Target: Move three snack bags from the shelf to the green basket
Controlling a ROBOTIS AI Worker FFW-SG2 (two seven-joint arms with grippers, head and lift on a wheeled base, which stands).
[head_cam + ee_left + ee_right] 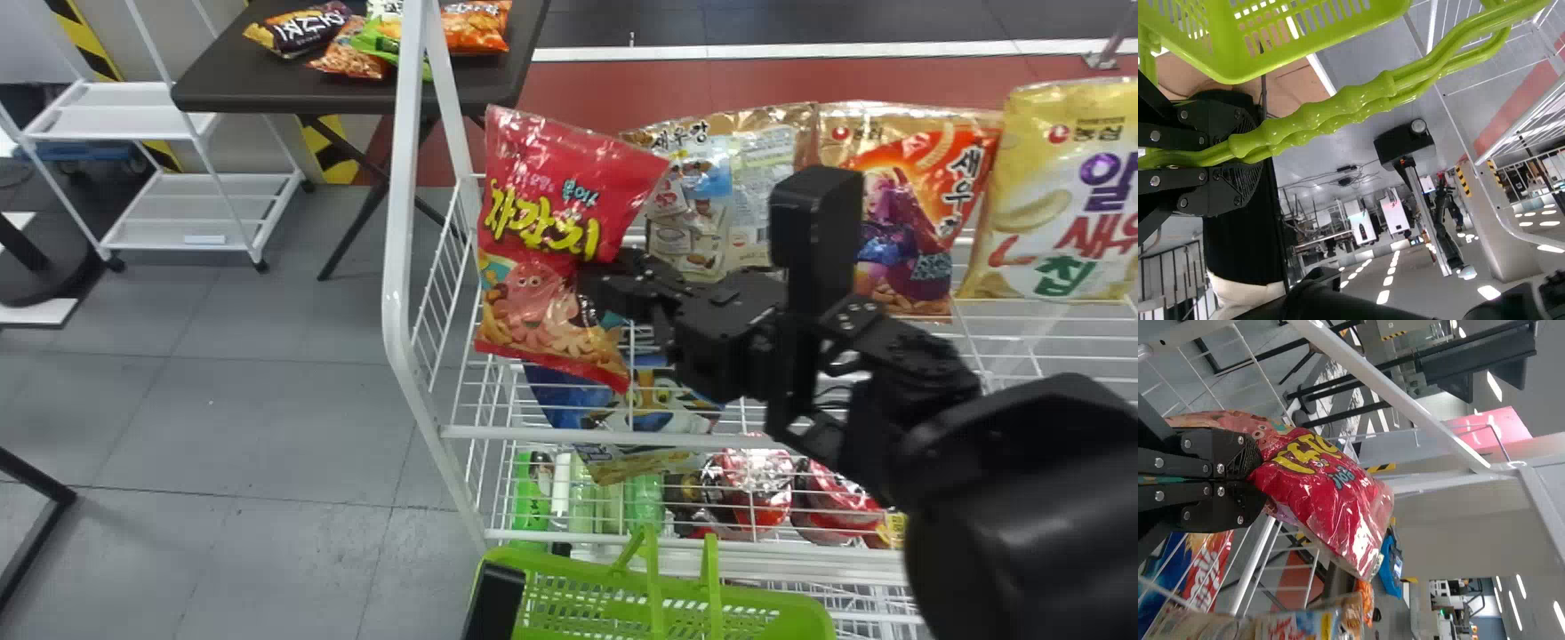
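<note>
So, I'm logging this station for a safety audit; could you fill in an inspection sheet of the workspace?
Surface: white wire shelf; brown-gold bag, orange bag and yellow bag standing in a row.
Job's things: red snack bag held at the shelf's left end; green basket below, at the front.
Clutter: green bottles and red packets, lower shelf.
Grippers: right gripper shut on the red snack bag; left gripper shut on the basket's handles.
Cables: thin dark cables on the floor.
Surroundings: dark table with more bags; white cart.
</note>
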